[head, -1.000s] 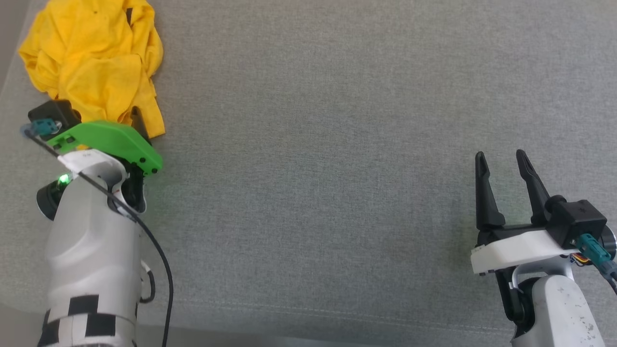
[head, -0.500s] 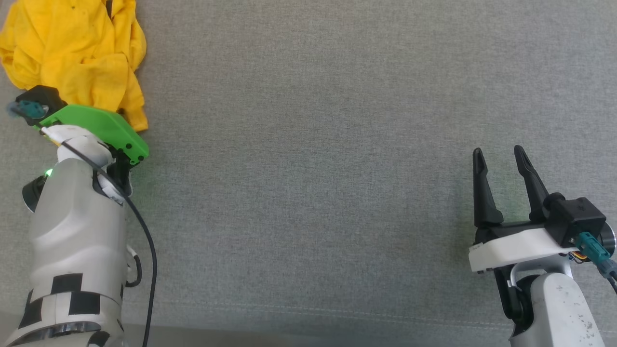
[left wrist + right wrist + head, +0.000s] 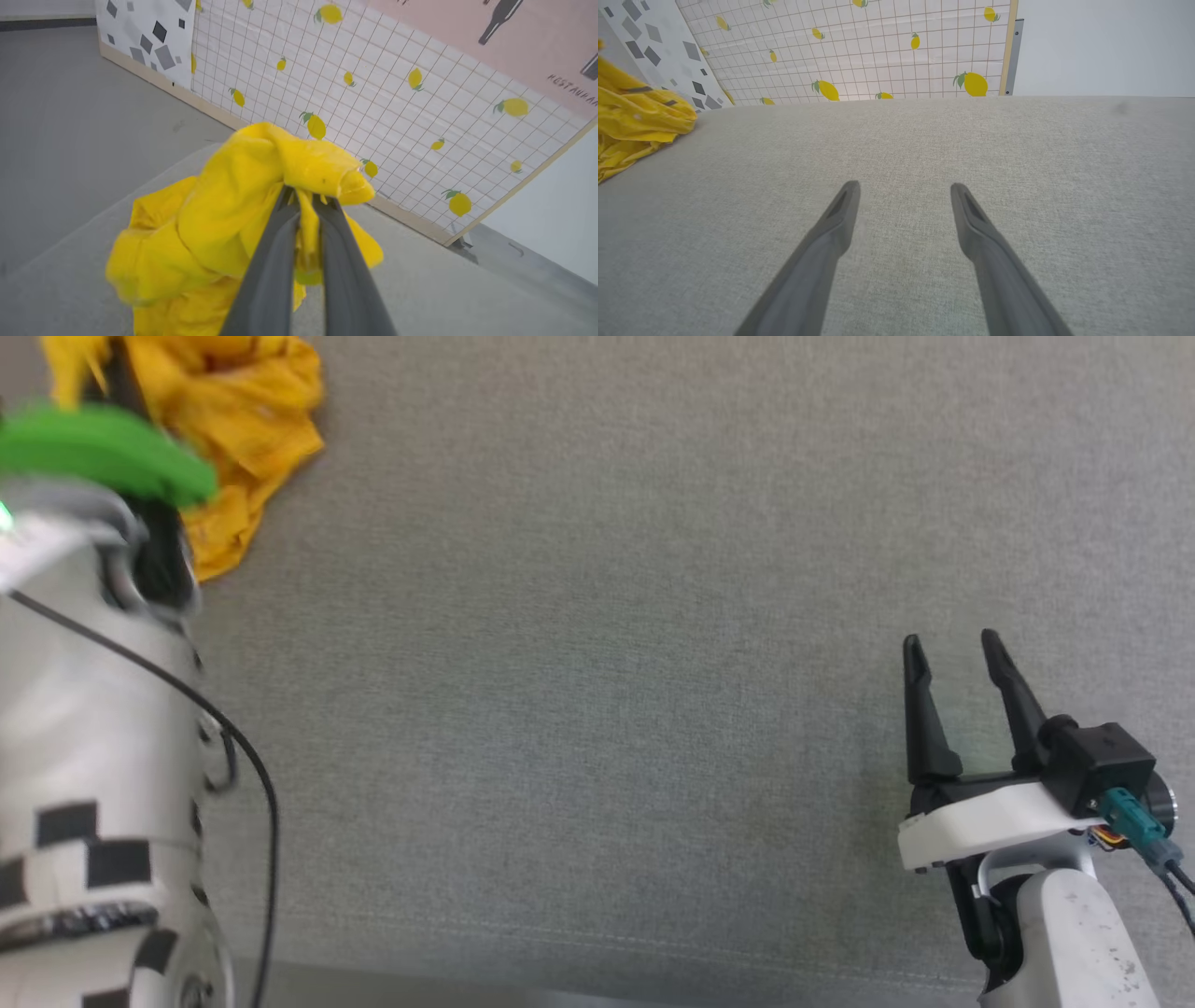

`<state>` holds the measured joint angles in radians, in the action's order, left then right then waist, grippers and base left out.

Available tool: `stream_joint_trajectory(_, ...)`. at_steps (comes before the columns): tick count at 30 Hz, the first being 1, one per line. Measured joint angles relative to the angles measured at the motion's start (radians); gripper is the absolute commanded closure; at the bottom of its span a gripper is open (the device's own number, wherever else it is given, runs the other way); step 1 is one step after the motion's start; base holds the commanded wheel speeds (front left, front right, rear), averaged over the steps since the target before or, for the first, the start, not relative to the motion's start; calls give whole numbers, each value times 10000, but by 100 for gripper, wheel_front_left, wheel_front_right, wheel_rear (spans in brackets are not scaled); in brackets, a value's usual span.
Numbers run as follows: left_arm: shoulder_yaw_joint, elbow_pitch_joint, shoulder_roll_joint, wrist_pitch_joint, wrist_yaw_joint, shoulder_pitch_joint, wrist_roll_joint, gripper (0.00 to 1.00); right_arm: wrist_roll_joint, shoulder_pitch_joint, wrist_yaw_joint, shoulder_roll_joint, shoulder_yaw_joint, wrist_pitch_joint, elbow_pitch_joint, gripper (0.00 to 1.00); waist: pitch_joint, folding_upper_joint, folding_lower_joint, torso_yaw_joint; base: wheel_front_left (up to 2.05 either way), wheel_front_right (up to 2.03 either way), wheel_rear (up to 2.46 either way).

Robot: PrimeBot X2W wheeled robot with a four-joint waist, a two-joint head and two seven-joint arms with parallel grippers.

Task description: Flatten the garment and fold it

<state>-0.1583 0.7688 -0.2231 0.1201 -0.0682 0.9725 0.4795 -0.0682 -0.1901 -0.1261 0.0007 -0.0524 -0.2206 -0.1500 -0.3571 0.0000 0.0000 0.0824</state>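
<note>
The garment (image 3: 238,420) is a crumpled mustard-yellow bundle at the far left of the grey padded surface (image 3: 597,644). In the left wrist view my left gripper (image 3: 306,198) is shut on a fold of the garment (image 3: 224,210), and the cloth hangs bunched around the fingers above the surface. In the head view the left arm with its green wrist cover (image 3: 103,453) rises at the left edge, hiding part of the cloth. My right gripper (image 3: 950,649) stands open at the lower right, well away from the garment, with nothing between its fingers. The right wrist view catches the garment (image 3: 635,126) at its left edge.
A lemon-patterned gridded panel (image 3: 397,107) stands beyond the far edge of the surface. Grey floor (image 3: 70,116) lies to the left of it. The surface's front seam (image 3: 597,938) runs along the bottom of the head view.
My left gripper has shut on the garment and lifted it, bunching the cloth. The right gripper has stayed open in place. The head camera has shifted a little.
</note>
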Motion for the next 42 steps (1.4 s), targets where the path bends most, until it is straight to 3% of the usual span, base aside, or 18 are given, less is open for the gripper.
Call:
stream_joint_trajectory(10, 1346, -2840, -21, -1396, -470, 2083, 242, 100, -575, 2, 0, 0, 282, -230, -658, 0, 790, 0, 0, -73, 0, 0, 0)
stream_joint_trajectory(17, 2050, -4211, 541, -2543, -545, 3116, 972, 100, -951, 17, 0, 0, 418, -324, -1106, 0, 1166, 0, 0, -641, 0, 0, 0)
stream_joint_trajectory(25, 2589, -4617, 1172, -3505, -545, 3747, 1676, 100, -1183, 48, 0, -2, 384, -353, -1057, 0, 1454, 0, -1, -1500, 0, 0, 0)
stream_joint_trajectory(30, 3308, -4475, 1404, -4017, -543, 3348, 1747, 100, -1197, 65, 0, -2, 330, -353, -1003, 0, 1542, 1, 0, -2040, 0, 0, 0)
stream_joint_trajectory(42, 5561, -2790, 1618, -4389, -543, -59, 1352, 100, -1210, 148, 0, -4, 293, -353, -884, 0, 1223, 1, 0, -2933, 0, 0, 0)
